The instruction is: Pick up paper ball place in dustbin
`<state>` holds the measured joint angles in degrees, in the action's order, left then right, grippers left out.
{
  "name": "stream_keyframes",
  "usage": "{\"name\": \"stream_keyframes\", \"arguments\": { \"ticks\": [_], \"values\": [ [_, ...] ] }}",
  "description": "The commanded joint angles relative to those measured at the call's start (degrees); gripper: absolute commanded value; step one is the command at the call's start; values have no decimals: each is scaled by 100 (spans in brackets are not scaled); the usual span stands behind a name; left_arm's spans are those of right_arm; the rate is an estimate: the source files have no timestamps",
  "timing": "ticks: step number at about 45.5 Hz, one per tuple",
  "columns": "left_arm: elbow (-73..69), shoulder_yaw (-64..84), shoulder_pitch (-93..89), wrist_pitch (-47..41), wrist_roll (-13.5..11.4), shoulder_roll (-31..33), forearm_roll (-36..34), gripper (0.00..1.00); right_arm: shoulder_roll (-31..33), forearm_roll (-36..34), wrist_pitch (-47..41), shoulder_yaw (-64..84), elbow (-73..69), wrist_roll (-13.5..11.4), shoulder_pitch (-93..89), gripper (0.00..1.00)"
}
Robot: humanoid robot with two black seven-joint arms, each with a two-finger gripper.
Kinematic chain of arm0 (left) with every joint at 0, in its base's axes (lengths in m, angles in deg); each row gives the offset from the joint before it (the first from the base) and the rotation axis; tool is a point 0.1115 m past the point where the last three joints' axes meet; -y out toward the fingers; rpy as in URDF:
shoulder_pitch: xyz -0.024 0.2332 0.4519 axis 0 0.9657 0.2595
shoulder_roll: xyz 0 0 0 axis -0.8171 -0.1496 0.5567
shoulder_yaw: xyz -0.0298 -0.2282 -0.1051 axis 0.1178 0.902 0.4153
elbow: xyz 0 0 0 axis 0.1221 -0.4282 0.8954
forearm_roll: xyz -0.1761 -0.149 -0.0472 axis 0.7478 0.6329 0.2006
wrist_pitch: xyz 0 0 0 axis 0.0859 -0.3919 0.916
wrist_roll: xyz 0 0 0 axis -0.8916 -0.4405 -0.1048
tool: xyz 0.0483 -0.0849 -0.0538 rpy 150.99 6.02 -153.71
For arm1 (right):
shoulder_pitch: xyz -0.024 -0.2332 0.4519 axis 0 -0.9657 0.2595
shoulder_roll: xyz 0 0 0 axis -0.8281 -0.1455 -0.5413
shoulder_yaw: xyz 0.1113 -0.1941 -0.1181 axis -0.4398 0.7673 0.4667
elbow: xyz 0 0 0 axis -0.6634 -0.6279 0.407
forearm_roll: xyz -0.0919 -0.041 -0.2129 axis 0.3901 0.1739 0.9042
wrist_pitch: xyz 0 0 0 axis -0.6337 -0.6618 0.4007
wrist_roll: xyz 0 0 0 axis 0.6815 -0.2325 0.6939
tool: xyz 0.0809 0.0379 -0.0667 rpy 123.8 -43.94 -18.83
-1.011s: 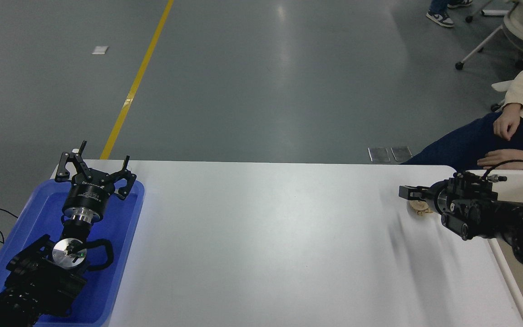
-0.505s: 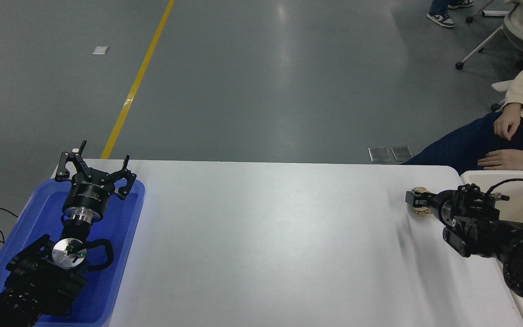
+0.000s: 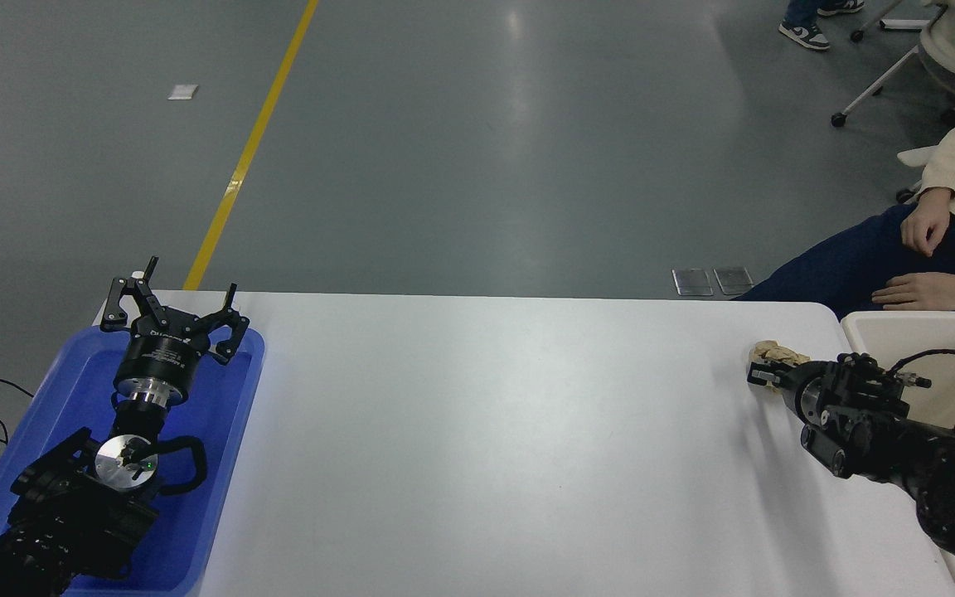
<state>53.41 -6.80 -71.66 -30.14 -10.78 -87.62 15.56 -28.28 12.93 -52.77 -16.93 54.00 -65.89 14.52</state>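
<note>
Head view: the right tool (image 3: 763, 375) comes in low from the right edge and sits at the far right corner of the white desk (image 3: 486, 431), right up against the paper ball (image 3: 776, 354). The ball is a tan crumpled lump on the desk surface near the far edge, and the tool's tip overlaps its near side. Honestly the fingers are tiny and dark from this angle, so I can't tell whether they're apart, together or actually pinching the paper.

The dustbin (image 3: 925, 325) is just beside the ball, off the desk's right end. Only its cream rim and a bit of the inside wall show, since the right arm and its cable loop cover much of it. So the ball is near the bin but on the desk, not in it.

The left tool (image 3: 171, 319) is parked at the lower left over the blue tray (image 3: 220, 464), fingers spread wide apart, holding nothing.

A person sits at the far right in a cream sweater and dark trousers, with one hand (image 3: 925, 222) on the thigh and another hand (image 3: 921, 292) resting flat lower down, both well clear of the robot. A yellow line (image 3: 249, 149) runs across the grey floor behind the desk.
</note>
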Motion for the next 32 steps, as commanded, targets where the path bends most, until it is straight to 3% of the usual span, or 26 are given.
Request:
{"name": "stream_keyframes", "arguments": {
  "ticks": [1,18,32],
  "values": [
    [0,0,-2,0,0,0,0,100,16,-7,-4,-444,-29,4,-18,0],
    [8,0,-2,0,0,18,0,100,218,-16,-39,-593,-634,4,315,0],
    [0,0,-2,0,0,0,0,100,1633,98,-74,-488,-3244,39,1756,0]
  ]
}}
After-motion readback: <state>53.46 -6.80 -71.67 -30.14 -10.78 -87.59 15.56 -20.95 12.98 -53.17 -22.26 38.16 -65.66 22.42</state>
